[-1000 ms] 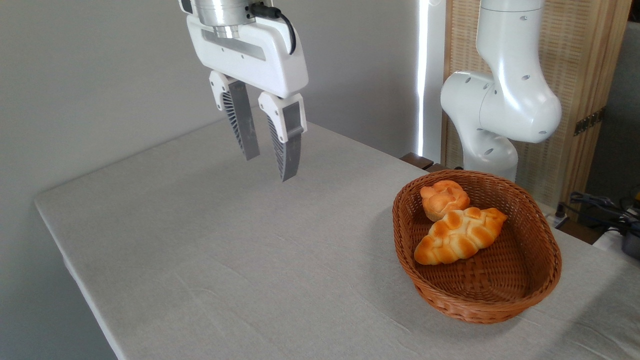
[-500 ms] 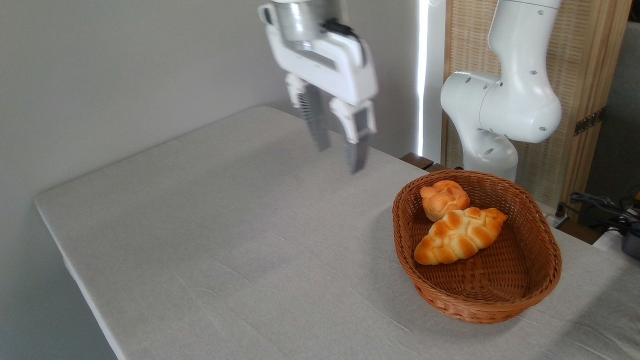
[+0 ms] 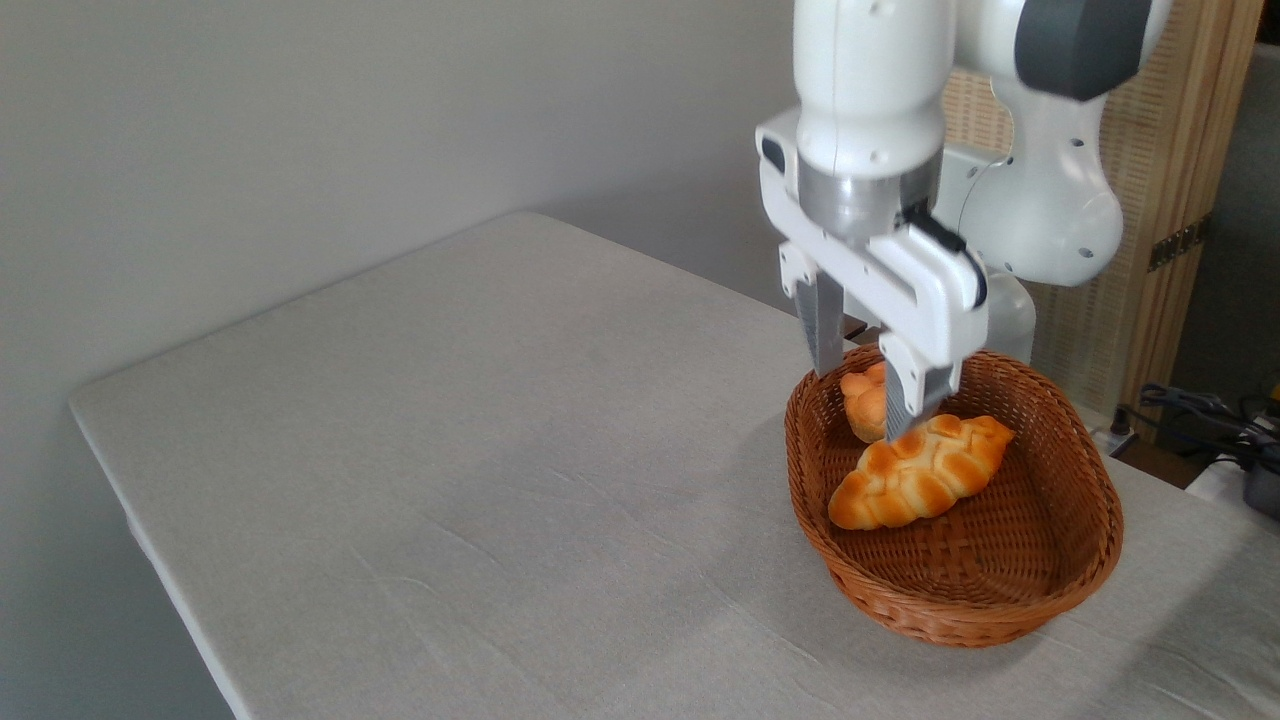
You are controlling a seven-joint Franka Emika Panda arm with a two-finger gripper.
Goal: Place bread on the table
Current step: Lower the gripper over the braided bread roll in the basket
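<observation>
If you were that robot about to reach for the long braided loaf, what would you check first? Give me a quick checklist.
1. Fingers apart enough to straddle something: ok; the gripper is open and empty.
2. Bread in plain sight: ok; it lies in the basket, mostly uncovered.
3. Gripper lined up over the bread: not ok; it looks to hover nearer the round bun.
4. Bun clear of the bread: cannot tell; they sit close, maybe touching.
5. Room on the table to set the bread down: ok; bare cloth left of the basket.

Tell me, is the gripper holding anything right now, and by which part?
Nothing. The gripper is open over the basket, empty; the bread lies ungrasped.
</observation>
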